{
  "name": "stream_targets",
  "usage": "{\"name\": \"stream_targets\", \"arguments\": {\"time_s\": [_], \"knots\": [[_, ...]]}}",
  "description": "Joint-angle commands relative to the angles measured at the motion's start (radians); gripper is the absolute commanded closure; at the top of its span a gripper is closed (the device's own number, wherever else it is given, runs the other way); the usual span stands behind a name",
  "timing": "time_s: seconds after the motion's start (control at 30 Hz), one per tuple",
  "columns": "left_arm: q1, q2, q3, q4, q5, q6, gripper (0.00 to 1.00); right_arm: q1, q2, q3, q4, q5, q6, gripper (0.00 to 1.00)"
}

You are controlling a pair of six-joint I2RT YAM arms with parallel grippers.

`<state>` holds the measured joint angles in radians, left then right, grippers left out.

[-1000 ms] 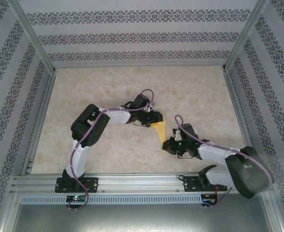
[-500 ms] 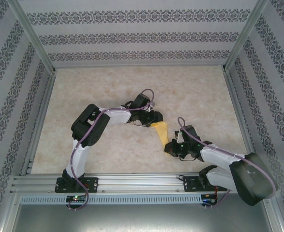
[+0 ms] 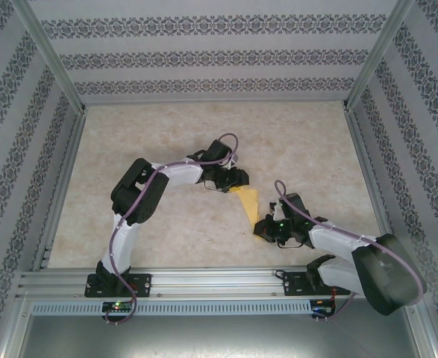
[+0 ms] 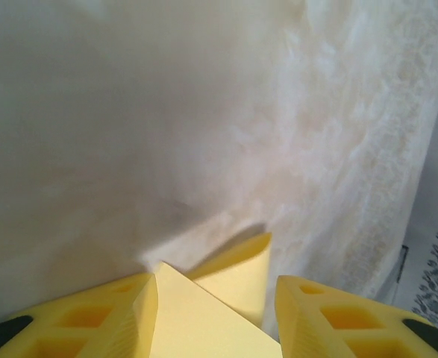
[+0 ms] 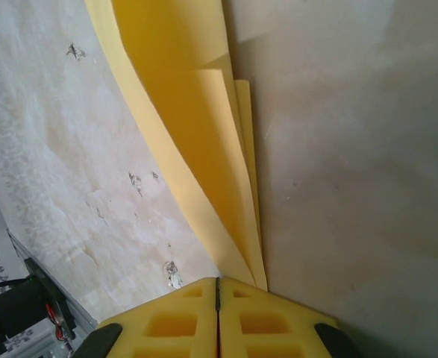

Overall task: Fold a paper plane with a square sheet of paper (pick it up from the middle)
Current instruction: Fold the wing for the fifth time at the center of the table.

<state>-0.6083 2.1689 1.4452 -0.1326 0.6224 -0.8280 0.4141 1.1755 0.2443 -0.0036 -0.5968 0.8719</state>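
At the near edge of the tabletop, both arms rose from a metal rail. The right tool sat closest to that rail, low over the surface. In the right wrist view its two yellow fingers were pressed together on the near tip of the paper plane, with no gap between them. The paper's layers fanned out from that pinch, and the outer layer curved up and away from the tabletop.

From above, the paper plane was a narrow yellow-orange strip running from the right tool away toward the left tool, near the middle of the surface. The left tool stood at the strip's far end. In the left wrist view its fingers stood well apart, and a pointed corner of the folded paper lay between them. Whether either finger touched it could not be told. A second flap reached just past the fingertips and cast a shadow on the pale marbled tabletop.

Beyond the left tool the surface ran bare to the back wall, papered in dark patterned bands.
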Motion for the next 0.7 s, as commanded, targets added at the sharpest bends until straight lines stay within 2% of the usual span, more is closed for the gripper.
{"name": "stream_targets", "arguments": {"time_s": [0.0,0.13,0.27,0.4,0.5,0.67], "knots": [[0.051,0.012,0.039,-0.118,-0.095,0.083,0.52,0.0,0.033,-0.022,-0.107,0.025,-0.024,0.92],[0.054,-0.043,0.056,-0.15,-0.096,0.116,0.5,0.0,0.048,-0.011,-0.093,0.015,-0.031,0.92],[0.043,-0.132,-0.012,-0.087,-0.092,0.089,0.5,0.0,0.092,0.016,-0.074,0.001,-0.061,0.92],[0.011,-0.243,-0.132,0.011,-0.151,0.062,0.54,-0.002,0.166,0.059,-0.026,-0.022,-0.079,0.92],[-0.009,-0.283,-0.199,0.111,-0.092,0.02,0.57,-0.001,0.229,0.093,0.004,-0.051,-0.102,0.93],[-0.055,-0.326,-0.267,0.135,-0.118,-0.002,0.62,-0.001,0.317,0.173,0.016,-0.061,-0.126,0.93]]}}
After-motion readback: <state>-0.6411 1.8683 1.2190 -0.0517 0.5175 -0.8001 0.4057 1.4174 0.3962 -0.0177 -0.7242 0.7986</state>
